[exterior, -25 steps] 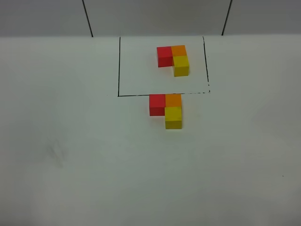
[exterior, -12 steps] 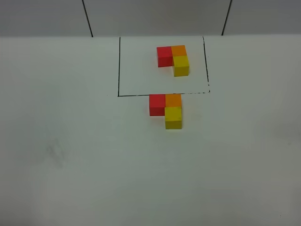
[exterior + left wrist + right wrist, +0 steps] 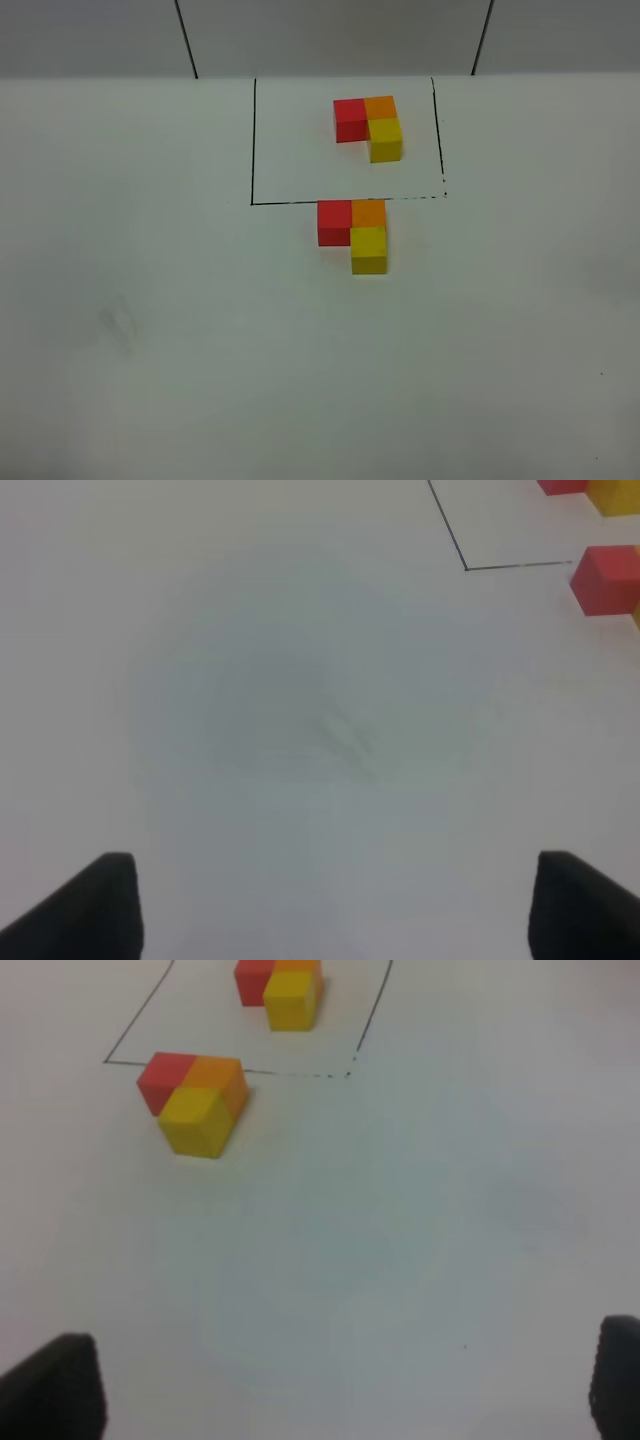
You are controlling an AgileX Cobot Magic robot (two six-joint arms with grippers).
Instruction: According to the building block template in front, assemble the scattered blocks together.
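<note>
The building block template [image 3: 368,127] is a red, orange and yellow L inside a thin black drawn rectangle [image 3: 253,140] at the back of the table. Just in front of the rectangle's near line, the red cube [image 3: 334,221], orange cube [image 3: 369,213] and yellow cube [image 3: 368,250] stand joined in the same L. The right wrist view shows them too: red [image 3: 163,1077], orange [image 3: 222,1078], yellow [image 3: 195,1120], with the template [image 3: 285,985] beyond. My left gripper [image 3: 335,910] and right gripper [image 3: 335,1385] are open, empty and well back from the cubes. Neither shows in the exterior view.
The white table [image 3: 150,350] runs back to a grey wall with two dark vertical seams [image 3: 186,40]. The left wrist view shows the rectangle's corner [image 3: 466,568] and the unframed red cube [image 3: 607,578] at its edge. A faint smudge [image 3: 120,325] marks the table's left.
</note>
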